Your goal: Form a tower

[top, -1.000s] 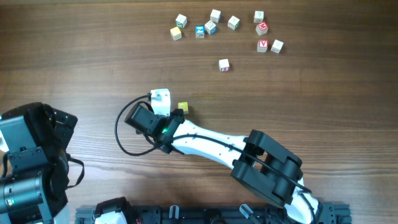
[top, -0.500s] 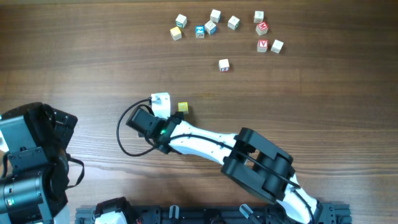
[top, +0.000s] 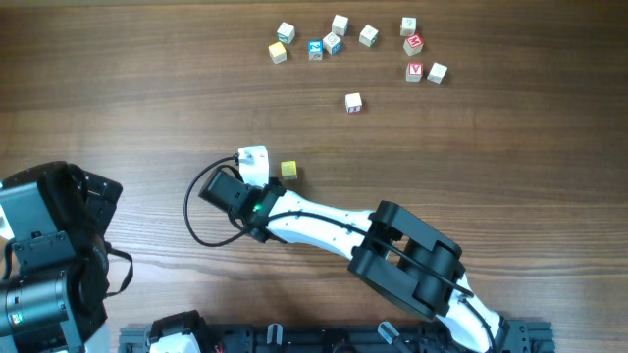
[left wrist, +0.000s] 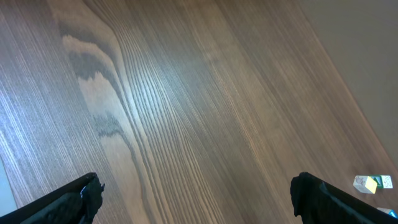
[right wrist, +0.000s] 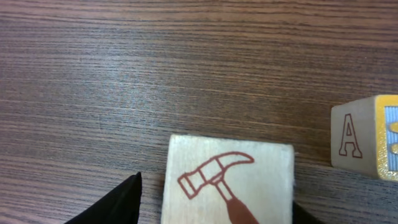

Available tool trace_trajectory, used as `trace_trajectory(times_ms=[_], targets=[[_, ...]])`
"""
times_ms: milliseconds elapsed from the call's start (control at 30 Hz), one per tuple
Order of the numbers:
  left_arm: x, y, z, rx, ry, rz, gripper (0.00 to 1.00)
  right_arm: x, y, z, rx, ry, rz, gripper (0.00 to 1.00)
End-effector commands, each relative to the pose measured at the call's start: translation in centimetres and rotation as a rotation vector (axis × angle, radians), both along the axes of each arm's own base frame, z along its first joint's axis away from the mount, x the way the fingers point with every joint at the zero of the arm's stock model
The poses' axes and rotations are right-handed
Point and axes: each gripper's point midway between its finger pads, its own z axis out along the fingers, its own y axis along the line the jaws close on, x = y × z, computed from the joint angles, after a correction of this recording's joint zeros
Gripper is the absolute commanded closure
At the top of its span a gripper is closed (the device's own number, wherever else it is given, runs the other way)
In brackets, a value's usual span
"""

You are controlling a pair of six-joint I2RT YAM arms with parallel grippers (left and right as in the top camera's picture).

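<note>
A pale wooden cube with a red hammer drawing lies on the table between the fingers of my right gripper. The jaws are open: the left fingertip stands a narrow gap off the cube, and the right one is at its far edge. From overhead that cube is hidden under the right gripper. Just to the right stands a yellow-topped cube marked with a letter A, apart from the hammer cube. No stacked tower shows. My left gripper hangs open over bare wood.
Several loose cubes with white, red and blue faces are scattered at the far edge, and one white cube lies nearer. The left arm sits at the near left corner. A black cable loops beside the right wrist.
The right gripper came down a little over the hammer cube beside the yellow cube. Over the last half second the overhead view shows no movement. The left arm has stayed still.
</note>
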Motion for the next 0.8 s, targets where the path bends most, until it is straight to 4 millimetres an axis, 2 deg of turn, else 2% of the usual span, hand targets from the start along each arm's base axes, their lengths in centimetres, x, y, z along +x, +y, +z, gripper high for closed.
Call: trace_trajectory(times_ms=[0,400,633,767], targets=[[-0.01,-0.01,-0.27,-0.015,-0.001,0.010,0.00,-0.06,-0.70,-1.24,-0.042,0.002,-0.006,0.48],[-0.01,-0.01,-0.27,-0.015,-0.001,0.010,0.00,-0.10,-0.87,-1.30,-0.052,0.003,-0.004,0.60],[-0.01,-0.01,-0.27,-0.015,-0.001,0.010,0.00,-0.09,-0.85,-1.29,-0.057,0.000,0.006,0.61],[-0.01,-0.01,-0.27,-0.015,-0.001,0.010,0.00,-0.11,-0.81,-1.28,-0.060,-0.002,0.013,0.42]])
